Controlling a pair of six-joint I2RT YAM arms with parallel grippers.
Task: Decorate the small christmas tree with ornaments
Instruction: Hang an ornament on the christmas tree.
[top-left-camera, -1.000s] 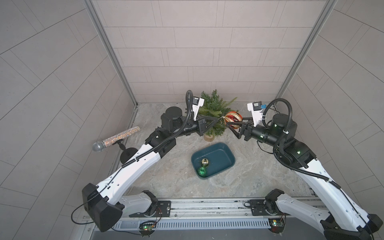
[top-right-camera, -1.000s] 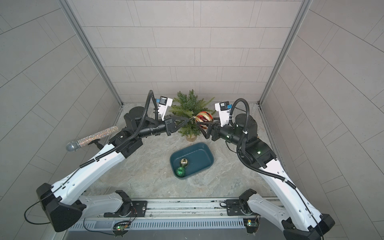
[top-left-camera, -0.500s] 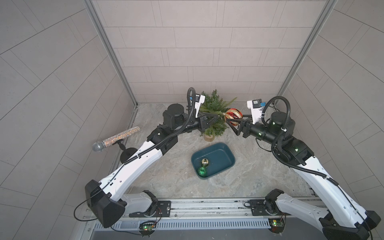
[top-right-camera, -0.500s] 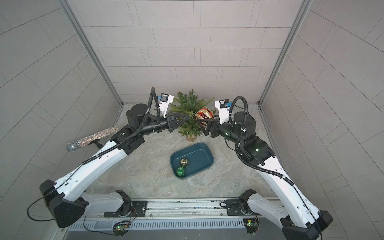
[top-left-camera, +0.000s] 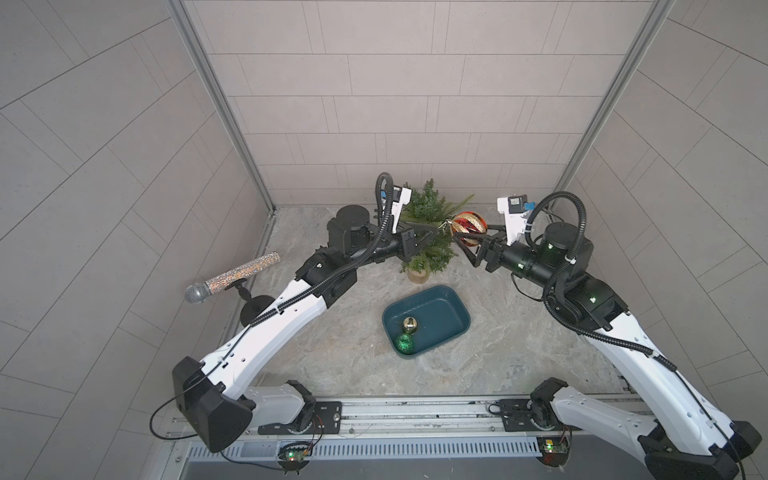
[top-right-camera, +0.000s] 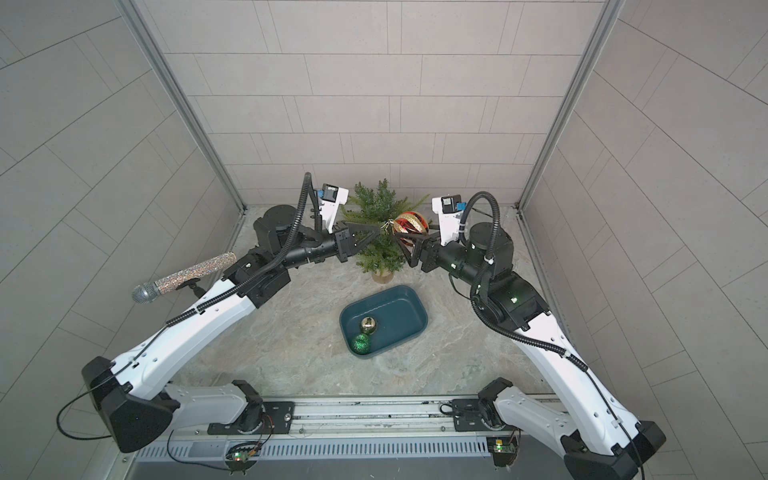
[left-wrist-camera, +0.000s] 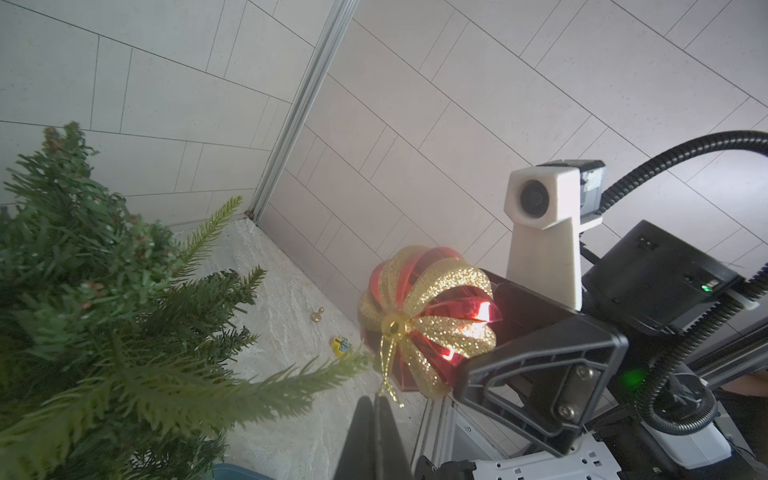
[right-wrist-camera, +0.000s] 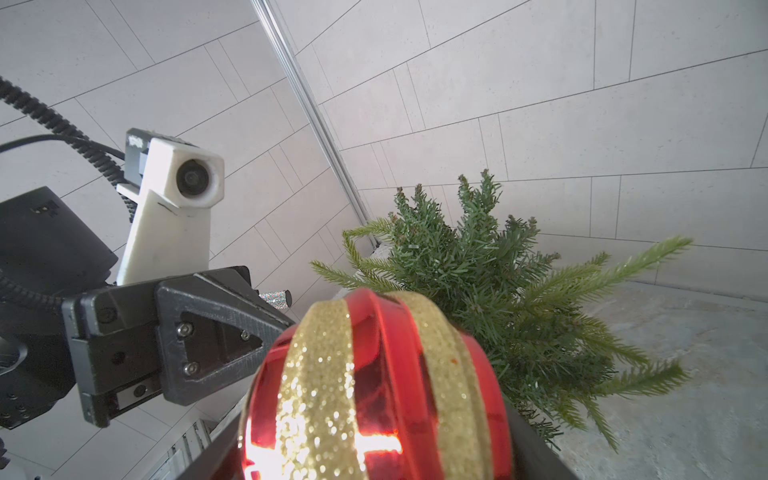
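Rising slightly since the earlier frames, the red-and-gold glitter-striped round bauble (top-left-camera: 469, 222) sits in both top views at three o'clock of the small green artificial fir tree (top-left-camera: 426, 208), clamped in the right gripper (top-left-camera: 468, 233), nearer to hanging. Left wrist view: the left gripper (left-wrist-camera: 375, 405) is closed at the bauble's gold thread loop (left-wrist-camera: 386, 365). Right wrist view: the bauble (right-wrist-camera: 374, 395) fills the foreground, with the tree (right-wrist-camera: 498, 291) behind.

No legible text anywhere.
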